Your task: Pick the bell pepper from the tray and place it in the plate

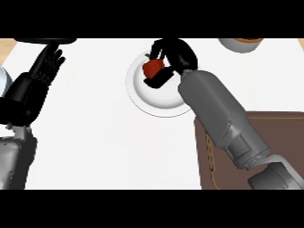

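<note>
Fingers (155,82) of my right hand (174,55) curl around the glossy red bell pepper (152,67) above the round white plate (146,95); left hand (47,62) rests open, fingers straight.

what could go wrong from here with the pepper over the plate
The right hand is curled round the red bell pepper above the upper part of the white plate. Released there, the pepper might roll toward the plate's far rim and off it. As the hand withdraws, the forearm, which crosses the plate's right edge, could nudge the plate. The left hand rests open at the left, out of the way.
</note>
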